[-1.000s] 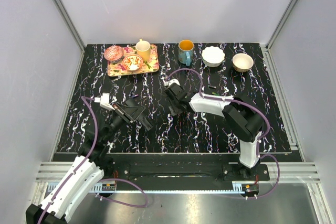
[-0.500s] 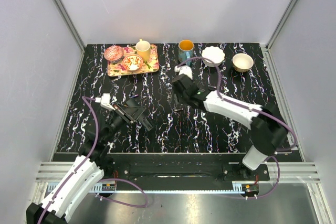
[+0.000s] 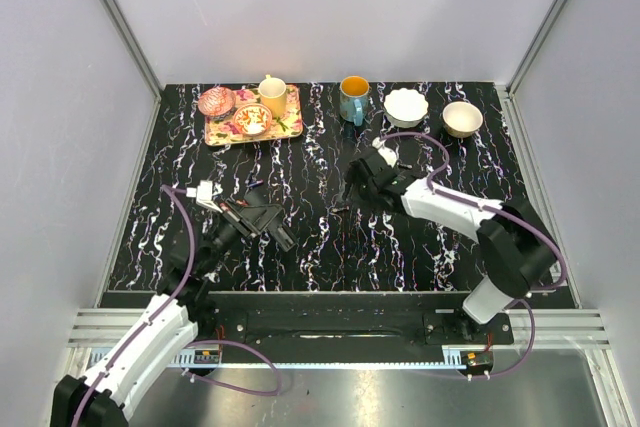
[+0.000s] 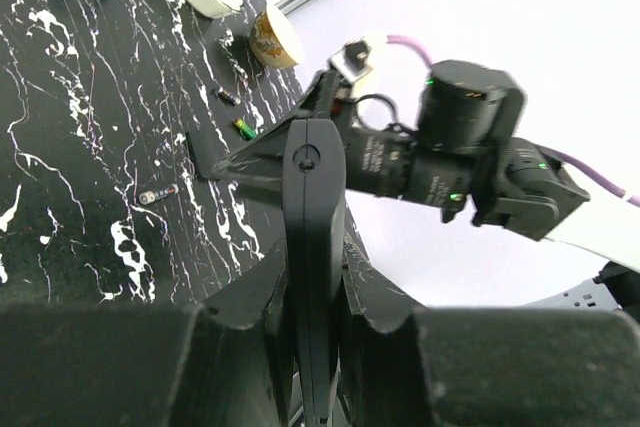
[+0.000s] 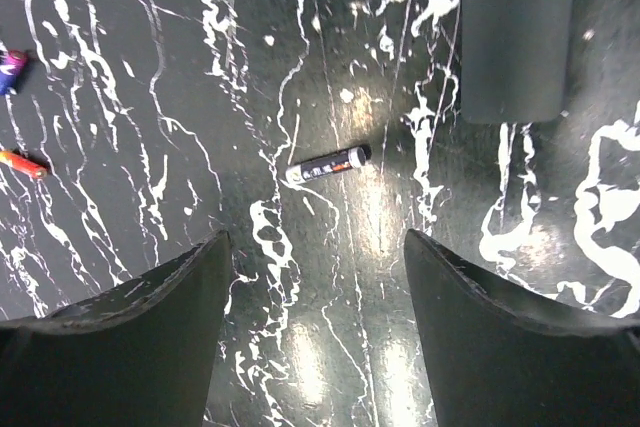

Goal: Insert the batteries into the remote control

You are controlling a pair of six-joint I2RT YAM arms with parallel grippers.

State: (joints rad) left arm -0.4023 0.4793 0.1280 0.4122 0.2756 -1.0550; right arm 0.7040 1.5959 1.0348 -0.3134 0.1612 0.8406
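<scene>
At the near left of the table, a black slab veined with white in the manner of marble, the left gripper is closed on the remote control. The remote control is a slim, matte-black plastic body, seen edge-on and clamped between the two dark fingers. Toward the middle, the right gripper is spread wide and holds nothing, its smooth black fingers hanging above the surface. Between them, on the tabletop, a small cylindrical battery with a pale label and dark tip is laid at a slight slant. Just beyond it, a flat, dark rectangular cover is laid apart. Two further batteries, one reddish-orange and one partly purple, are seen at the left edge of the right wrist view. Along the far edge are ranged a floral rectangular tray bearing a yellow cup and a pink bowl, then a blue mug, a white scalloped bowl and a beige bowl.
</scene>
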